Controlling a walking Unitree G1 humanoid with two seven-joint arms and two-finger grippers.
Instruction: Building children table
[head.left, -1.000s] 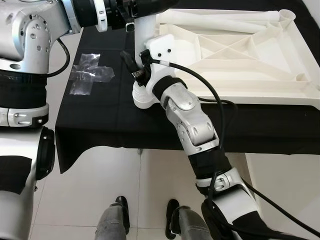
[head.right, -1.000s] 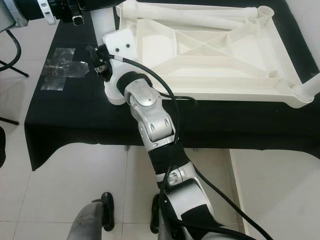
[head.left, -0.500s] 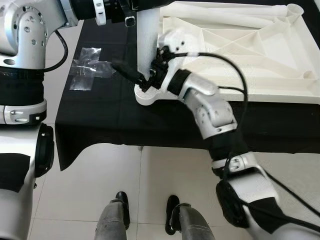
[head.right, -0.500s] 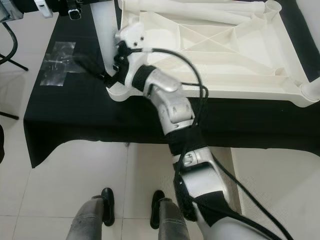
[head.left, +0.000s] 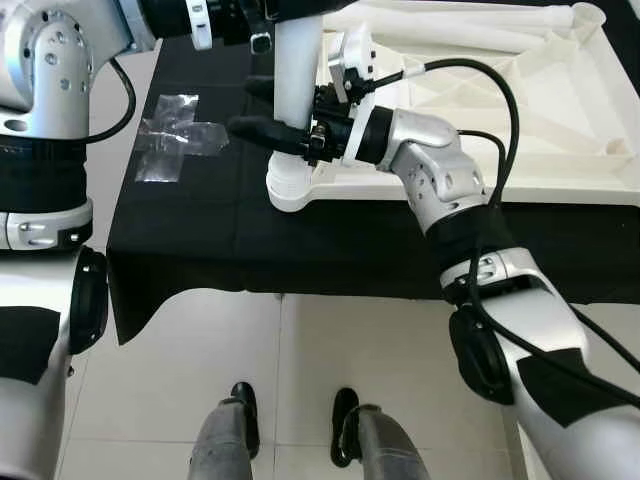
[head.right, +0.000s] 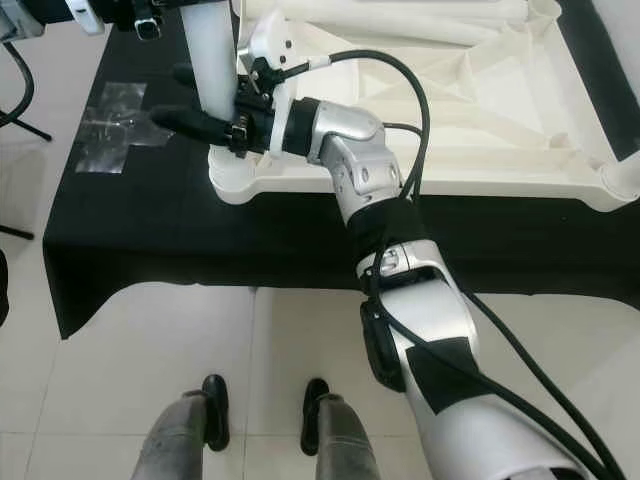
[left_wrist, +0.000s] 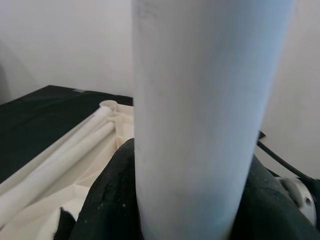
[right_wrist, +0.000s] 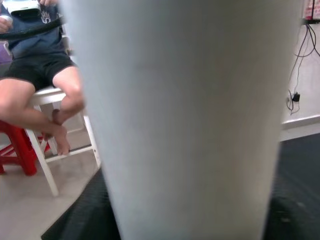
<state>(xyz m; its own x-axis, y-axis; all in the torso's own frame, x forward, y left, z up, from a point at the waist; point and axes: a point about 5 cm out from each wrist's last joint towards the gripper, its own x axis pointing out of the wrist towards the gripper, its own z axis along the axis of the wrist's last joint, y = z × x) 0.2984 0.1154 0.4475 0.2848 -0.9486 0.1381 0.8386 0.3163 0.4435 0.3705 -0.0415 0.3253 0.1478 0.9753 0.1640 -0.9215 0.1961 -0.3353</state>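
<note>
An upturned white children's table top (head.left: 560, 170) lies on a table under a black cloth (head.left: 200, 240). A white table leg (head.left: 296, 90) stands upright in the top's near left corner socket (head.left: 290, 192). My left gripper (head.left: 262, 14) grips the leg high up, and the left wrist view has the leg (left_wrist: 200, 115) between its dark fingers. My right gripper (head.left: 272, 110) is shut on the leg lower down, one black finger (head.left: 255, 131) in front and one behind. In the right wrist view the leg (right_wrist: 185, 115) is very close.
Two loose white legs (head.left: 450, 18) lie along the far side of the top. Crossed strips of clear tape are stuck on the cloth to the left. The cloth's front edge hangs over tiled floor (head.left: 300, 360). A person (right_wrist: 40, 75) sits on a white stool beside a red stool (right_wrist: 15, 145).
My right arm has swung round from the leg's base, and its fingers now straddle the leg higher up. The left gripper has kept its hold at the top.
</note>
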